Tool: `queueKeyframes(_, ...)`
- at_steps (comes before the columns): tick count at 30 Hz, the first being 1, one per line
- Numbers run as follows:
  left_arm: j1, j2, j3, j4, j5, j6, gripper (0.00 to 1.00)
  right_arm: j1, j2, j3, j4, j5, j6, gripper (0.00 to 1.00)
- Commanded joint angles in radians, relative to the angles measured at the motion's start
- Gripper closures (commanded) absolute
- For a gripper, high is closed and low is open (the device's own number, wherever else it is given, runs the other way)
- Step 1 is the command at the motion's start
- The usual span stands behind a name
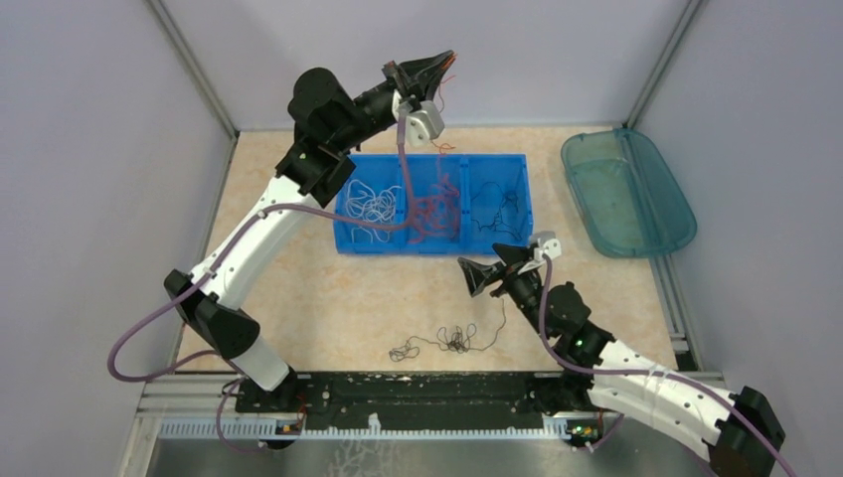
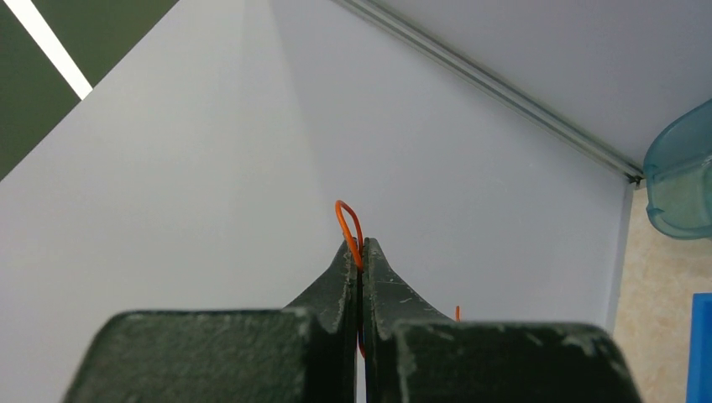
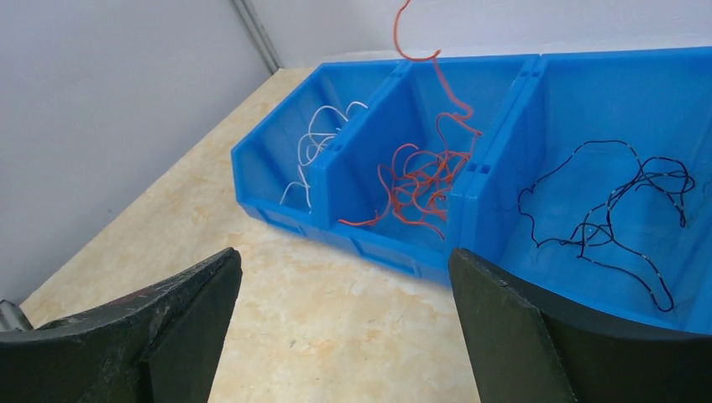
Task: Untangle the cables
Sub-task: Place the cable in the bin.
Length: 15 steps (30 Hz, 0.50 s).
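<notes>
My left gripper [image 1: 442,62] is raised high above the back of the blue bin [image 1: 344,245]. It is shut on a thin red-orange cable [image 2: 348,220], whose loop sticks out past the fingertips [image 2: 361,246]. That cable hangs down [image 3: 430,60] over the bin's middle compartment. The bin holds white cables [image 1: 370,204] on the left, red-orange cables [image 1: 433,211] in the middle and black cables [image 1: 497,204] on the right. A small black tangle [image 1: 449,342] lies on the table near the front. My right gripper [image 1: 475,275] stands open and empty just in front of the bin [image 3: 344,256].
A teal see-through tray [image 1: 636,229] sits at the back right of the table. Grey walls close in the left, back and right sides. The bin's front wall [image 3: 395,252] is close ahead of the right fingers.
</notes>
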Motion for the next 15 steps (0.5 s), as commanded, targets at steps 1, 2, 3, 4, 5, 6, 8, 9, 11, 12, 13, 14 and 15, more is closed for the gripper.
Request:
queueKeyframes(1, -0.007, -0.040, -0.018, 0.018, 0.020, 0.040, 1.00, -0.011, 0.007, 0.043, 0.028, -0.015, 0.025, 0.06)
queueKeyframes(2, -0.007, -0.042, -0.030, 0.015, 0.014, 0.039, 1.00, -0.012, 0.007, 0.044, 0.027, -0.014, 0.026, 0.07)
queueKeyframes(3, -0.006, -0.043, -0.042, 0.013, 0.009, 0.038, 1.00, -0.011, 0.005, 0.043, 0.027, -0.011, 0.026, 0.07)
queueKeyframes(4, -0.006, -0.044, -0.051, 0.011, 0.005, 0.033, 1.00, -0.011, 0.003, 0.043, 0.027, -0.007, 0.027, 0.07)
queueKeyframes(5, -0.006, -0.042, -0.058, 0.007, 0.002, 0.027, 1.00, -0.011, 0.002, 0.043, 0.023, -0.002, 0.027, 0.07)
queueKeyframes(6, -0.006, -0.042, -0.066, 0.005, 0.000, 0.025, 1.00, -0.012, -0.003, 0.043, 0.019, 0.006, 0.026, 0.07)
queueKeyframes(8, -0.006, -0.038, -0.084, 0.007, -0.002, 0.021, 1.00, -0.014, -0.015, 0.039, 0.012, 0.026, 0.024, 0.07)
queueKeyframes(9, -0.006, -0.035, -0.093, 0.008, -0.002, 0.016, 1.00, -0.017, -0.021, 0.036, 0.011, 0.033, 0.022, 0.07)
queueKeyframes(11, -0.005, -0.026, -0.107, 0.013, -0.009, 0.001, 1.00, -0.020, -0.034, 0.032, 0.012, 0.040, 0.020, 0.07)
queueKeyframes(12, -0.004, -0.022, -0.116, 0.016, -0.013, -0.010, 1.00, -0.022, -0.040, 0.030, 0.014, 0.041, 0.018, 0.07)
queueKeyframes(13, -0.002, -0.016, -0.125, 0.020, -0.019, -0.026, 1.00, -0.023, -0.043, 0.027, 0.015, 0.040, 0.016, 0.07)
queueKeyframes(14, 0.001, -0.010, -0.132, 0.023, -0.023, -0.047, 1.00, -0.023, -0.045, 0.027, 0.014, 0.040, 0.016, 0.07)
queueKeyframes(15, 0.004, -0.003, -0.135, 0.023, -0.029, -0.072, 1.00, -0.023, -0.047, 0.025, 0.016, 0.041, 0.015, 0.07)
